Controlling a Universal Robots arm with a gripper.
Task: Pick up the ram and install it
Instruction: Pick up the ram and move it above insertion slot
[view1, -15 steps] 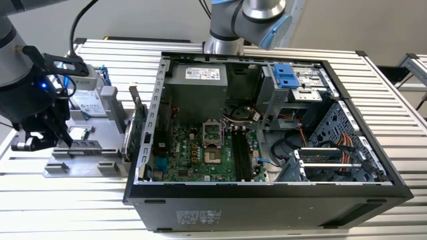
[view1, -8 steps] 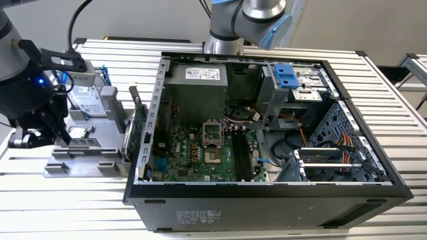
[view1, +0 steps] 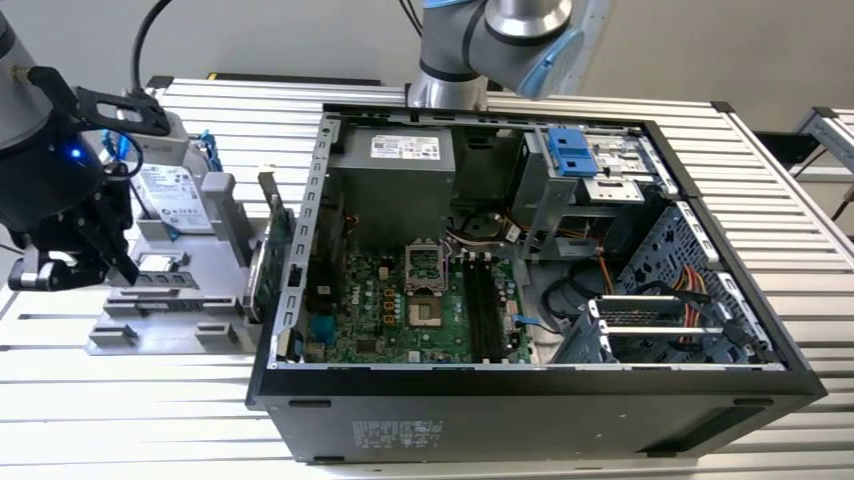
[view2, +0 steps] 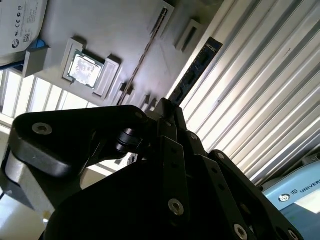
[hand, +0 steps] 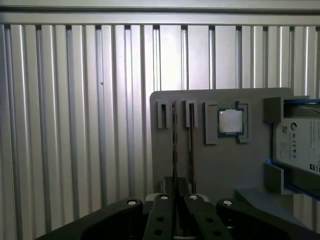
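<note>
Gripping ram (view2: 195, 70) | claw (view2: 169, 107) pinched, pointing down | above gray tray (hand: 225, 170)

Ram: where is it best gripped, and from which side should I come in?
Pinch the ram across its two broad flat faces at its upper long edge, coming straight down from above. It is thin, stands on edge, and another stick sits close alongside.

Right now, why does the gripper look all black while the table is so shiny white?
In the second wrist view the gripper is backlit, so it reads as a dark shape, and the ribbed table behind it glares nearly white; in the first wrist view the light is dimmer and more even; in the exterior view the table glares by the computer case.
</note>
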